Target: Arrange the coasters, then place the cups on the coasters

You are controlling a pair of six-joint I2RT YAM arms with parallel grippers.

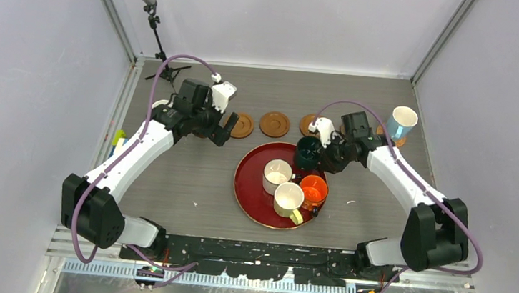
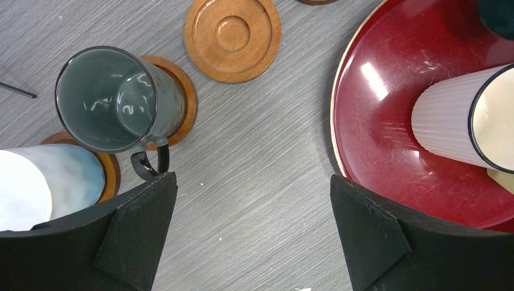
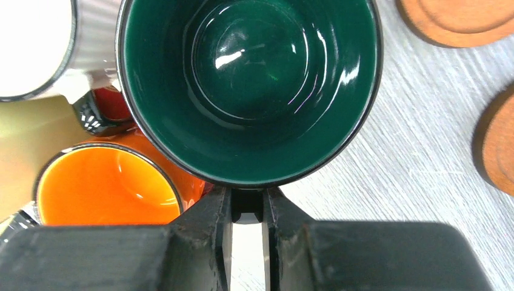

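Observation:
My right gripper point(image 3: 247, 209) is shut on the handle of the dark teal cup point(image 3: 248, 85), which is lifted above the back right edge of the dark red tray point(image 1: 248, 196). An orange cup point(image 1: 313, 190), a white cup point(image 1: 277, 175) and a cream cup point(image 1: 288, 199) stand on the tray. My left gripper point(image 2: 253, 182) hangs open over bare table left of the tray. Beside it a grey-green cup point(image 2: 115, 100) and a pale cup point(image 2: 42, 182) each stand on a coaster. Empty coasters point(image 1: 274, 124) lie along the back. A light blue cup point(image 1: 402, 122) sits on the far right coaster.
A microphone stand point(image 1: 154, 29) rises at the back left corner. Small coloured items point(image 1: 117, 140) lie by the left wall. Metal frame rails border the table on both sides.

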